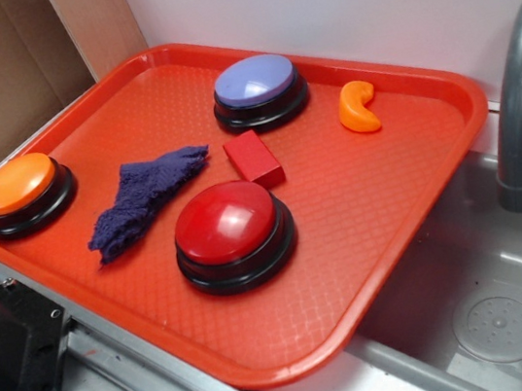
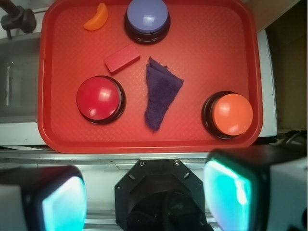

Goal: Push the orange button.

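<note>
From the wrist view, the orange button (image 2: pixel 232 114) sat near the tray's (image 2: pixel 202 53) lower right corner, at about one o'clock from the gripper (image 2: pixel 139 192), which hung well back from the tray with its jaws spread wide and empty. The button's dome looked smooth and glossy on a black base. A fuzzy purple cloth (image 2: pixel 160 94) lay between it and the larger red button (image 2: pixel 98 97).

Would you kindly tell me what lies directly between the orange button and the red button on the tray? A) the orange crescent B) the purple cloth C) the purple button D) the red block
B: the purple cloth lies between the orange button and the red button.
</note>
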`<state>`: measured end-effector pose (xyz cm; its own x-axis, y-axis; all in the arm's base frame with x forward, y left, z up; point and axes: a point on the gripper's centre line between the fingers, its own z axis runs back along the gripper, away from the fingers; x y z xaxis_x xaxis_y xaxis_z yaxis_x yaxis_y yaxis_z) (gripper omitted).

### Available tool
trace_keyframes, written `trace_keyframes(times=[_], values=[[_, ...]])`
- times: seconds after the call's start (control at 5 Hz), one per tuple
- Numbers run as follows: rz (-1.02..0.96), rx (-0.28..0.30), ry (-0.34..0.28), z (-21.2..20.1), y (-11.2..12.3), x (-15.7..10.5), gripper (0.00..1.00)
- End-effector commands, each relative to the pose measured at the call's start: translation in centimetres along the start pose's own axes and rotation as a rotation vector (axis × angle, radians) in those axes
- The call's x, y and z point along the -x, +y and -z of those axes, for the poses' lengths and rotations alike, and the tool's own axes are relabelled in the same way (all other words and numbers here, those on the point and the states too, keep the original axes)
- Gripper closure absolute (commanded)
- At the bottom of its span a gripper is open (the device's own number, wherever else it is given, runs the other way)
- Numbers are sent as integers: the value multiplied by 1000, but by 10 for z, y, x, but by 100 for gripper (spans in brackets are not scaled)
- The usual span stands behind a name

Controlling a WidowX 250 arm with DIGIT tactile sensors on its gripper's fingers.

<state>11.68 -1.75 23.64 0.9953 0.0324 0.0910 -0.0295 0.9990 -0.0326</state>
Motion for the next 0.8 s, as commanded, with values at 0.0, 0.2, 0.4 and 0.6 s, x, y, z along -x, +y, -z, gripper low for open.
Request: trace_keyframes(times=[0.0, 0.2, 0.4, 0.6], values=[[0, 0, 0, 0, 0, 0, 0], [-154, 34, 4, 21, 50, -8, 0], [-219, 31, 19, 41, 83, -24, 0], [-254, -11, 2, 66, 101, -26, 0]])
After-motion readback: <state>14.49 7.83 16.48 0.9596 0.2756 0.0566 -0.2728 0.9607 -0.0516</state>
